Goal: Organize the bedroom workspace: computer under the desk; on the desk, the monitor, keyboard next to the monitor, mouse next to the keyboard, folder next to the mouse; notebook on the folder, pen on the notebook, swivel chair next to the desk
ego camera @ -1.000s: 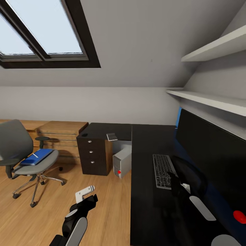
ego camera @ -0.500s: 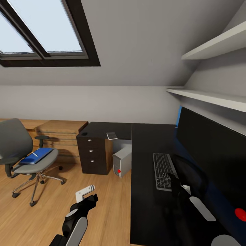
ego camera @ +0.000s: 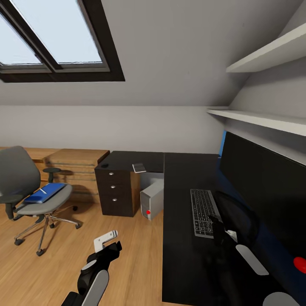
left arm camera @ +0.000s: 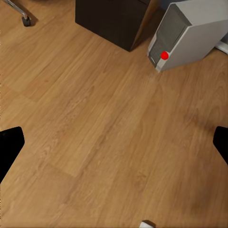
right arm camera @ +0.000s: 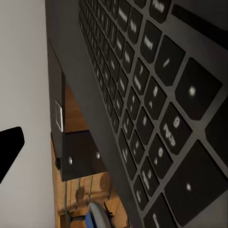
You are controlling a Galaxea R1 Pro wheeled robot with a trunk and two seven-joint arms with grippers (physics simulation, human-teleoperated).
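Right gripper (ego camera: 217, 225) sits low at the keyboard (ego camera: 203, 211), right at its near edge on the black bench (ego camera: 182, 238), beside the monitor (ego camera: 263, 191). Whether its jaws are closed I cannot tell. A light, square touch would settle the keyboard. The left gripper (ego camera: 108, 243) hangs spread open over the wooden floor (left arm camera: 95, 123), arm bent low (computer (left arm camera: 187, 33) just ahead). The blue folder (ego camera: 44, 192) waits on the swivel chair (ego camera: 25, 191), well apart

keyboard (right arm camera: 156, 104) close-up | desk (right arm camera: 61, 71) | drawer unit (right arm camera: 80, 161) beyond
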